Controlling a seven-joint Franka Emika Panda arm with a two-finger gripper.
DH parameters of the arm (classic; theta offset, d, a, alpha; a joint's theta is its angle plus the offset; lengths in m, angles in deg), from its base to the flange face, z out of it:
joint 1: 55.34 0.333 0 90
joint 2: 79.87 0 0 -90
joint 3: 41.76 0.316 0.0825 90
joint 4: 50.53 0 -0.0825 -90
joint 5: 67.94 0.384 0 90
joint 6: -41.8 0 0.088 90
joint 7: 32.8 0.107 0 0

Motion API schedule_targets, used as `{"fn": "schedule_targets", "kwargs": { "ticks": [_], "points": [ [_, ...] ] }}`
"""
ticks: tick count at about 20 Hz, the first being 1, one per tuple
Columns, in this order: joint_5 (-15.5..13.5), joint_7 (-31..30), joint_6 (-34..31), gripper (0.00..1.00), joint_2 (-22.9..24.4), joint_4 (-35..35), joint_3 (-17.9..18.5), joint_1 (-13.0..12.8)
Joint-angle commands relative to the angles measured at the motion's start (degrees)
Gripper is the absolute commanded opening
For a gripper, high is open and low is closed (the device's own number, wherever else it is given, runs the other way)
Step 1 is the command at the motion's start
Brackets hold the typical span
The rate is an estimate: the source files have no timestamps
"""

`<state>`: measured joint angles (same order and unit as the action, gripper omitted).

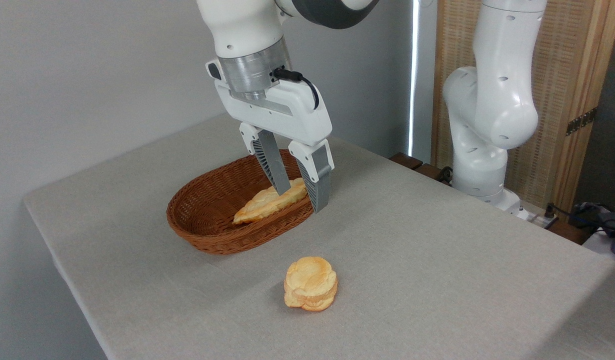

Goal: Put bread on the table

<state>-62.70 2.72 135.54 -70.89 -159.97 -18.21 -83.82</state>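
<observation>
Covering most of the scene, the table (437, 260) wears a light grey woven cloth and runs from the far left corner to the near right edge. Above its far part hangs the white arm, reaching down over the wicker basket (202, 220), a brown oval sitting left of centre on the cloth. The gripper (302, 197) points into the right end of that basket, its jaws spread on either side of the thick end of the bread (267, 202). One finger sits on the far side of the loaf, the other on the near side by the rim; whether the pads already press the crust cannot be told, though a gap seems to remain, so the hand reads as released rather than grasping.

That braided loaf lies inside the basket, its point aimed left and toward the near rim. A small round bun (311, 283) rests on the cloth, near and well apart from the basket.

By judgement, the step in hand is the grasp. Next comes closing on the thick end, lifting clear of the rim, then carrying to bare cloth, probably right of the basket, away from the bun.
</observation>
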Motion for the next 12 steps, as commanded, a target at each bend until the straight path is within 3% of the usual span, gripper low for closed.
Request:
{"fn": "schedule_targets", "kwargs": {
  "ticks": [1,12],
  "points": [
    [-0.41,0.0,-2.07,1.0,0.51,0.72,0.44,-0.26],
    [-0.49,-0.18,-2.07,1.0,0.51,0.72,0.53,-0.26]
  ]
}}
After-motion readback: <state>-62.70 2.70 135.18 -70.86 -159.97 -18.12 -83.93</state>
